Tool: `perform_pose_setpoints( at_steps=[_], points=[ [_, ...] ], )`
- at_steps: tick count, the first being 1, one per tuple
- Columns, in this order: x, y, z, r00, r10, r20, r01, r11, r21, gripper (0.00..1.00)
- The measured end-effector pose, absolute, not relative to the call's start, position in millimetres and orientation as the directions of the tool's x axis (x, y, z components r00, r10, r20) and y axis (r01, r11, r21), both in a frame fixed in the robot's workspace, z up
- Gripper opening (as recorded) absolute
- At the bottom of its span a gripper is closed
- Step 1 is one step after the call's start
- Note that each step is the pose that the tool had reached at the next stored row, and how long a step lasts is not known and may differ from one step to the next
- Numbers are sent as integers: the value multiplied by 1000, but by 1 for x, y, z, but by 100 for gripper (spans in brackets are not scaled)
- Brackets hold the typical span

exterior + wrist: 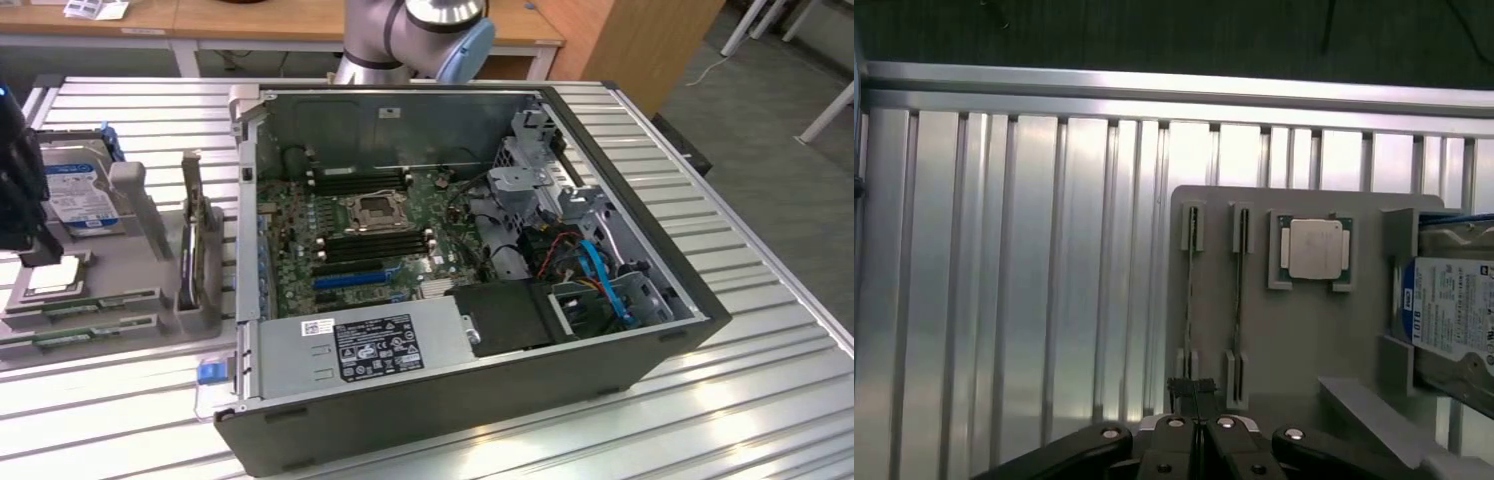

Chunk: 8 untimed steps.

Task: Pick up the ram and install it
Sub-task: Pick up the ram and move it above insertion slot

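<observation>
Ram (1190,290) is sitting edge-up in the grey holder (1304,340), in the slot closest to the holder's outer edge, with a clip catching each end. The holder is lying along the desk (747,330) edge on the exterior view's left. Second stick (1237,290) is standing just beside the ram, parallel to it, then the processor chip (1316,248), then the hard drive (1454,310). Fingers (1189,386) are hovering over one end of the ram, not touching it as far as I can tell, and looking pressed together with nothing between them.

Risks I'm seeing:
- Going down pressed together, the fingers would be landing on the board's top edge instead of straddling it, likely chipping it or jamming it in the clips.
- Spreading wide is risky too: the second stick is sitting so close that one finger could be catching it.
- Gripping near the end rather than mid-length, the stick would probably be tilting on the way out and binding in the far clip.
- Case (467,400) is standing close beside the holder, mid-desk, and the memory slots (378,245) are lying deep inside beside the socket (370,210). Any tilt in the grasp would be carrying over into a crooked insertion.
</observation>
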<state>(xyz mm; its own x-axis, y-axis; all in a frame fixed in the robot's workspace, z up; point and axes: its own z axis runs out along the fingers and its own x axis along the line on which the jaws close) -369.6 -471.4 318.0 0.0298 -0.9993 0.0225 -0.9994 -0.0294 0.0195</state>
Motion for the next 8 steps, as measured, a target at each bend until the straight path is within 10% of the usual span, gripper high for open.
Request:
perform_pose_setpoints(
  at_steps=[8],
  points=[
    [-370, -471, 304, 30, -999, 23, -999, -29, 20, 11]
  ],
)
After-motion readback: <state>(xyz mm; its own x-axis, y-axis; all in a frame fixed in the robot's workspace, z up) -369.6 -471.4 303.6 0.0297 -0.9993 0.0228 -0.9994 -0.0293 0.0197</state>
